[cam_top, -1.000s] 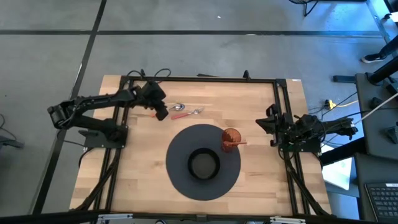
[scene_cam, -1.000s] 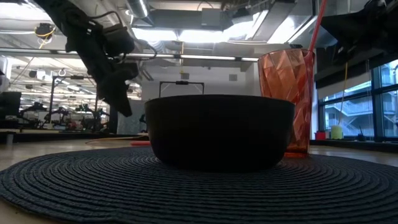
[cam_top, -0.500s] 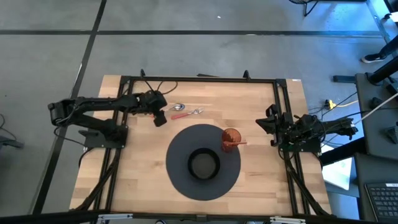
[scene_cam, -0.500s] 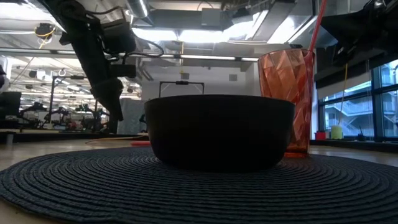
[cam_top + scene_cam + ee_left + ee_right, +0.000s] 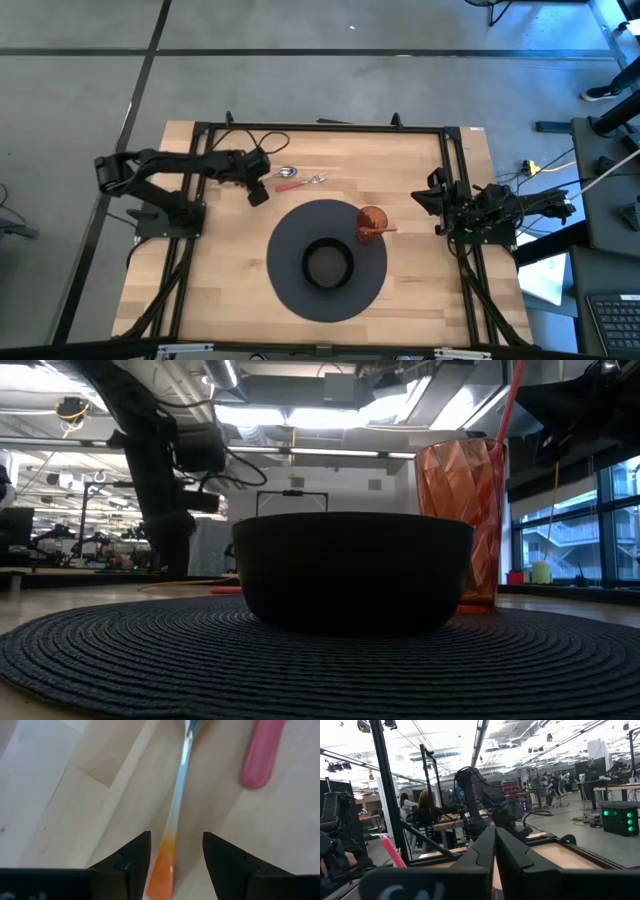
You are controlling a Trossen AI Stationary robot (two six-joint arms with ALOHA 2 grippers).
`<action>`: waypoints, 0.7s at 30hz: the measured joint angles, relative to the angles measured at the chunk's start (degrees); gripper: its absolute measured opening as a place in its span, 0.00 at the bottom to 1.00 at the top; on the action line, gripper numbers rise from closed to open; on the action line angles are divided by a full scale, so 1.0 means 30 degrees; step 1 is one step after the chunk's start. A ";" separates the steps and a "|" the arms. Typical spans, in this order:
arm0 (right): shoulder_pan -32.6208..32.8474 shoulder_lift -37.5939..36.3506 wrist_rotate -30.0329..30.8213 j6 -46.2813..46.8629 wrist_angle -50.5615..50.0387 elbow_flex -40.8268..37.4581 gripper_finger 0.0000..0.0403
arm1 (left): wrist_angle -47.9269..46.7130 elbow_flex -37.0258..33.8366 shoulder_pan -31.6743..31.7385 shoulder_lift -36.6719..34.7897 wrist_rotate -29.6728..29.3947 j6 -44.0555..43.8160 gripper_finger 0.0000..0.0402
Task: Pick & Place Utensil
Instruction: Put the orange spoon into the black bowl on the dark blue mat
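A utensil with a thin metal shaft [image 5: 181, 785] and an orange handle end [image 5: 162, 865] lies flat on the wooden table. My left gripper [image 5: 176, 837] points down over it and is open, with one finger on each side of the orange end and a gap on both sides. In the high view my left gripper [image 5: 258, 190] stands just left of the spoon bowl [image 5: 287, 172]. Beside the utensil lies another with a pink-red handle [image 5: 262, 755] [image 5: 291, 186]. My right gripper [image 5: 495, 850] is shut and waits at the table's right edge [image 5: 470, 212].
A black bowl [image 5: 328, 264] sits on a round dark placemat [image 5: 290, 235] in the middle of the table. An orange cup [image 5: 371, 221] holding a red stick stands on the mat's right rim. Black frame rails [image 5: 320, 128] run along the table's edges.
My left gripper has come down toward the table beside the utensils and tipped from a slant to pointing nearly straight down, shifting a little toward the near edge. The utensils have not moved.
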 joint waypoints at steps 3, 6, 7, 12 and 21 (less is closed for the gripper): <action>-0.0001 0.0000 0.0001 0.0000 -0.0004 0.0000 0.04 | 0.0588 0.0175 0.0055 0.0563 0.0051 0.0762 0.43; 0.0004 0.0000 0.0000 -0.0007 0.0002 0.0000 0.04 | 0.0855 0.0300 0.0049 0.1239 -0.0141 0.1487 0.43; -0.0003 0.0000 0.0000 -0.0007 -0.0004 0.0000 0.04 | 0.0859 0.0300 0.0089 0.1506 -0.0329 0.1574 0.43; 0.0001 0.0000 0.0007 -0.0007 0.0003 0.0000 0.04 | 0.0910 0.0402 0.0418 0.2636 -0.0536 0.1507 0.43; 0.0004 -0.0001 0.0015 -0.0007 0.0001 0.0000 0.04 | 0.0916 0.0373 0.0405 0.2831 -0.0496 0.1567 0.27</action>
